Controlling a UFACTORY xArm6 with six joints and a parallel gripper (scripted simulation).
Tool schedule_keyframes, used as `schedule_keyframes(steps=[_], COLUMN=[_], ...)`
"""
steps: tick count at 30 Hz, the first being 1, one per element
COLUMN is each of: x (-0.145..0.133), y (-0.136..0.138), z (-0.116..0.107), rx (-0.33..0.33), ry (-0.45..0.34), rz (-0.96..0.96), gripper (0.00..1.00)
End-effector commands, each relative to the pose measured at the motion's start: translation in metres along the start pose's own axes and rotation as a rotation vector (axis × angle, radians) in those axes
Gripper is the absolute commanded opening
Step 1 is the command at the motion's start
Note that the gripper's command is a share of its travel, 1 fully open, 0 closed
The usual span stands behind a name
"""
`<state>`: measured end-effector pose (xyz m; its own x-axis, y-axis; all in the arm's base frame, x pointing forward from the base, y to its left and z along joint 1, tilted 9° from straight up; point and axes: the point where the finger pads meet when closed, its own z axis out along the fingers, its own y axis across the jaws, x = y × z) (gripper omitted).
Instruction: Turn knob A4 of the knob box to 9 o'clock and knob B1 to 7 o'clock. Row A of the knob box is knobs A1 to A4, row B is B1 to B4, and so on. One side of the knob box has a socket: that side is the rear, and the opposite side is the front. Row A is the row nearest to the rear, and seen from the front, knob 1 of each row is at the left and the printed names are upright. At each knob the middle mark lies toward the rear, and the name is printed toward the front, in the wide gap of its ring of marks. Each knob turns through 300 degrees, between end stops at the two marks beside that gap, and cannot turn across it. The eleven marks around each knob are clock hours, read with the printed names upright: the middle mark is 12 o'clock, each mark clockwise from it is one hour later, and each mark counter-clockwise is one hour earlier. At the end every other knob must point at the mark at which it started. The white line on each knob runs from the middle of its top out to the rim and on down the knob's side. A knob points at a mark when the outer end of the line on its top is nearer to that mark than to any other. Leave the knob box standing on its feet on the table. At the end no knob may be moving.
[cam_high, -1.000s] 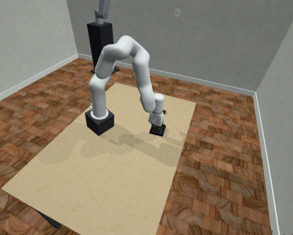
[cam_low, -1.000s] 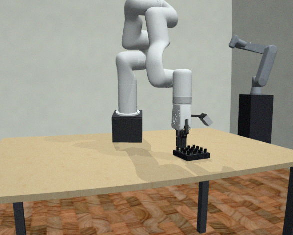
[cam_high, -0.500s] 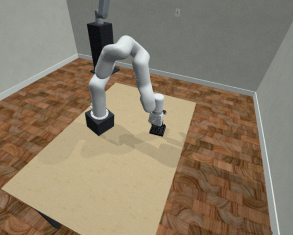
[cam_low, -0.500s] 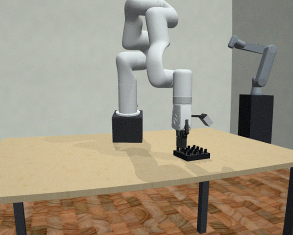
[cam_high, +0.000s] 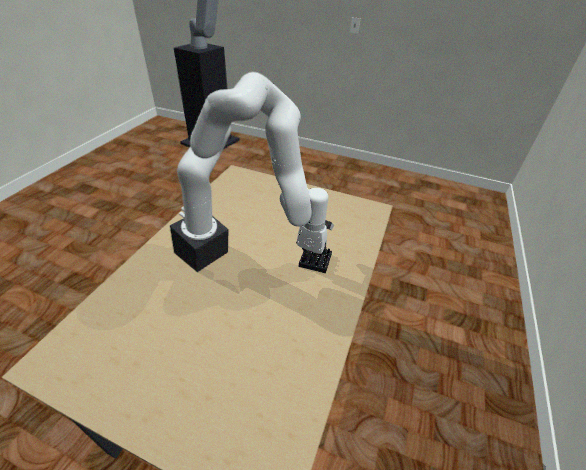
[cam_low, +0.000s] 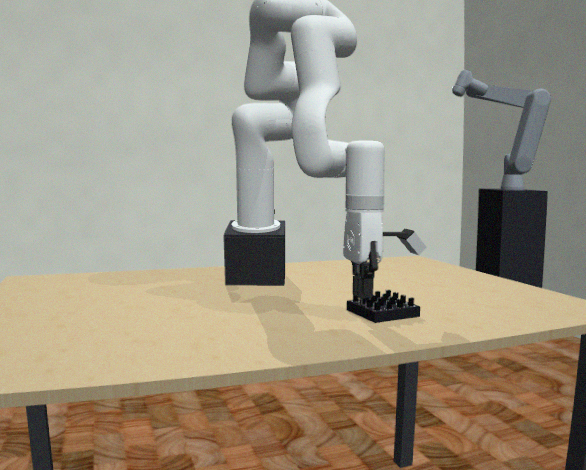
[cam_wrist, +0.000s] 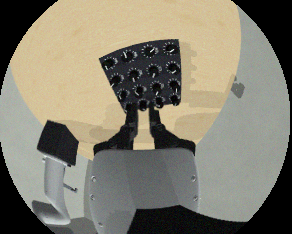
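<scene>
Reaching down over the knob box (cam_high: 312, 268) (cam_low: 395, 314) (cam_wrist: 141, 63), the smooth white arm (cam_high: 285, 145) (cam_low: 312, 75) brings its gripper (cam_high: 314, 251) (cam_low: 363, 299) (cam_wrist: 143, 109) right in at one edge, dark fingers low among the end knobs, and the fingers stand narrowly apart, gripping nothing! The box is squat, black and square-cornered, sitting on the pale, faintly flecked wood-look table (cam_high: 200, 375) (cam_low: 200, 340) (cam_wrist: 75, 65), and it carries four rows of four stubby round black knobs, each ringed by fine white marks. White pointer lines show on several tops, but the printed names are too small to read, so which knob sits by the fingertips, I cannot tell. Back at the arm's foot, a pale round flange tops a matt black block (cam_high: 192, 252) (cam_low: 255, 260), and below the table runs glossy patchwork parquet (cam_high: 440, 325) (cam_low: 275, 430), all swirling brown grain; no brand is legible anywhere on that white shell
</scene>
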<state>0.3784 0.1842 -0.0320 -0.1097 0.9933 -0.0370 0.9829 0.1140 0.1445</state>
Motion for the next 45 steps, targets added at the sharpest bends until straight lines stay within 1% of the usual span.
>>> schedule_keyframes(steps=[1, 15, 45], x=[0.0005, 0.0005, 0.0005], y=[0.0013, 0.0013, 0.0013], z=[0.0013, 0.0072, 0.0074], rx=[-0.003, -0.003, -0.003], ry=[0.001, 0.001, 0.001], rz=[0.0, 0.0, 0.0], gripper=[0.19, 0.19, 0.19])
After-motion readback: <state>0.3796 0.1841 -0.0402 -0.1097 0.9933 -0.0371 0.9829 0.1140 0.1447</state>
